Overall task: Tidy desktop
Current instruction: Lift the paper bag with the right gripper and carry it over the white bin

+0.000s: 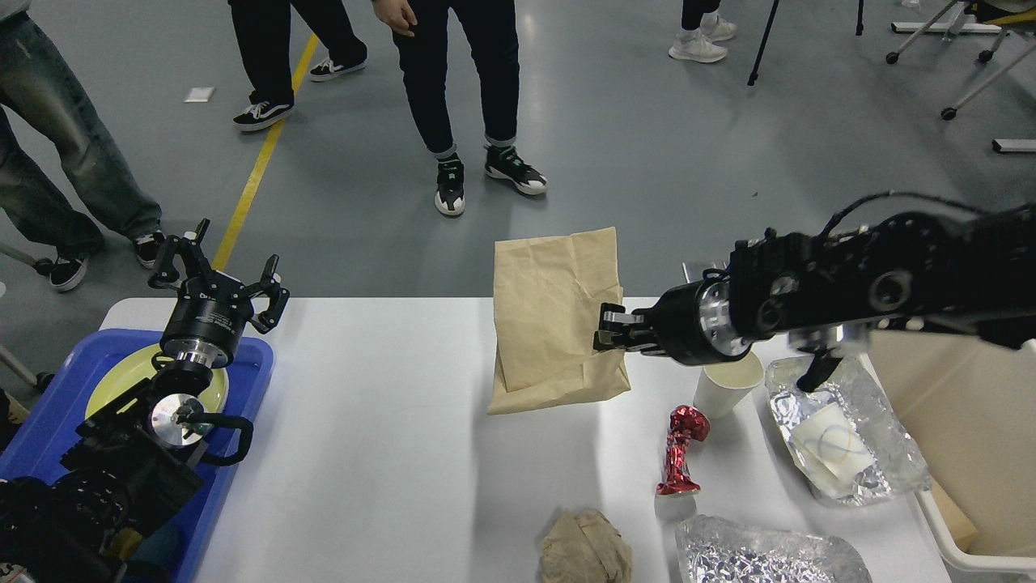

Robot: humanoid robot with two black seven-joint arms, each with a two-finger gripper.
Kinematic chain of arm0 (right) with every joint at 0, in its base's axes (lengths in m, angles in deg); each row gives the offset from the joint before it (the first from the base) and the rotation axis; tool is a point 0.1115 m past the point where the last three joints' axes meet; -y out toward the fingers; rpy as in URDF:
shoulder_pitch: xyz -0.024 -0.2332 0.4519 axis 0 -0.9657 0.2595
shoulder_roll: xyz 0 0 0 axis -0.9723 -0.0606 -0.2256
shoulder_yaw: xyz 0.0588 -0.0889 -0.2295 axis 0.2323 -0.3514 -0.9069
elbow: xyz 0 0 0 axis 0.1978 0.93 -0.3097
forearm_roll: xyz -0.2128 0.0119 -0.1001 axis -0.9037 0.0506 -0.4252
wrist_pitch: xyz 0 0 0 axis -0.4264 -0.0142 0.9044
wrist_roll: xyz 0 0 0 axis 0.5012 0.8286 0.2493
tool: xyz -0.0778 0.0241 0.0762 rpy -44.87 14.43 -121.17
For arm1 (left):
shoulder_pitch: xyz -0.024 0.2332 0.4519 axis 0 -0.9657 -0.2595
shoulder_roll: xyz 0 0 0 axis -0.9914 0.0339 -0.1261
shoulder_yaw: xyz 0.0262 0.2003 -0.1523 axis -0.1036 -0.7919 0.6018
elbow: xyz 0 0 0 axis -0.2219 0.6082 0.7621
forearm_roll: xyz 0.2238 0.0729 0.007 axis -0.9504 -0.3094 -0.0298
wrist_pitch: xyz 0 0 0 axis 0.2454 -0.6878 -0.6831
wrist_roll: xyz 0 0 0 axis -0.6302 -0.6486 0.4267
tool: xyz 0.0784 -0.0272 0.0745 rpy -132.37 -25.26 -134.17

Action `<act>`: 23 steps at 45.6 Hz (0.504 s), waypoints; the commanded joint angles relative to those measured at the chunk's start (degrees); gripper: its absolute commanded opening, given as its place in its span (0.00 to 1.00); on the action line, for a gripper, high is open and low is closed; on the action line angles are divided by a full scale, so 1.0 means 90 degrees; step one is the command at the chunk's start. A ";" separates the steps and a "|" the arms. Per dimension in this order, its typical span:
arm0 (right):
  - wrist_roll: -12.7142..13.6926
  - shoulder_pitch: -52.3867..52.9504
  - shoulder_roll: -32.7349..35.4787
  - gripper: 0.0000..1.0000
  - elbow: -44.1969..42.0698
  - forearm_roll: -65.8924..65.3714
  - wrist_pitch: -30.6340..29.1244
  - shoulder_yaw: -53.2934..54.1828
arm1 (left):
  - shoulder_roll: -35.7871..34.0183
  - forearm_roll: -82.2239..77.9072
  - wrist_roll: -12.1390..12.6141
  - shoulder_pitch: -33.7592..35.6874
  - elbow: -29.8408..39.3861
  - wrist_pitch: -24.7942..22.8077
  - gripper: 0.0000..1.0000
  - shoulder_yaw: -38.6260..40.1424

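The white desk [388,453] filled the lower middle of the head view, and everything else sat around it. At its right-hand part, the right gripper [609,330] had its fingers pinched shut on the right edge of a brown paper bag [554,316], which hung upright and clear of the desk, its lower edge above the surface and its top rising past the desk's far edge. Just right of the bag, below the arm's wrist, a white paper cup [727,387] stood on the desk, and nearer than the cup lay a crumpled red foil wrapper [680,449]. Right of the cup rested a foil sheet holding a white, squarish napkin-like piece [842,441]; another piece of crinkled foil [765,555] lay at the desk's near right edge, with a crumpled brown paper ball [584,546] beside it on its left. A beige bin [971,405] stood off the desk's right end. At the desk's left end sat a blue tray [48,437] carrying a yellow-green plate [121,376], and over the tray's far edge the left gripper [217,279] hung with its fingers spread wide, holding nothing.
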 commanded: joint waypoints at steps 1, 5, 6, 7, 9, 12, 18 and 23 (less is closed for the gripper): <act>0.0001 0.1230 0.0598 0.00 0.0127 -0.1313 -0.2047 0.0069 | 0.0004 0.0000 -0.0002 -0.0005 0.0001 0.0001 0.96 0.0000; -0.0008 0.1943 0.0940 0.00 0.0410 -0.1929 -0.2673 0.0196 | -0.0006 0.0000 -0.0002 -0.0005 0.0001 0.0001 0.96 0.0000; -0.0008 0.2080 0.1009 0.00 0.0498 -0.2008 -0.2771 0.0225 | 0.0004 0.0000 -0.0002 0.0005 0.0001 0.0001 0.96 0.0000; -0.0008 0.2207 0.1067 0.00 0.0605 -0.2057 -0.2849 0.0264 | 0.0004 0.0000 -0.0002 -0.0005 0.0001 -0.0008 0.96 0.0000; -0.0008 0.2383 0.1184 0.00 0.0771 -0.2106 -0.2947 0.0333 | 0.0004 0.0000 -0.0002 0.0005 0.0001 0.0001 0.96 0.0000; -0.0008 0.2501 0.1282 0.00 0.0870 -0.2116 -0.3016 0.0401 | 0.0004 0.0000 -0.0002 0.0005 0.0001 0.0001 0.96 0.0000; 0.0001 0.2365 0.1351 0.00 0.0714 -0.2233 -0.2977 0.0324 | 0.0004 0.0000 -0.0002 0.0005 0.0001 0.0001 0.96 0.0000; 0.0001 0.1916 0.1692 0.00 0.0373 -0.2632 -0.2909 0.0294 | -0.0006 0.0000 -0.0002 -0.0005 0.0001 0.0001 0.96 0.0000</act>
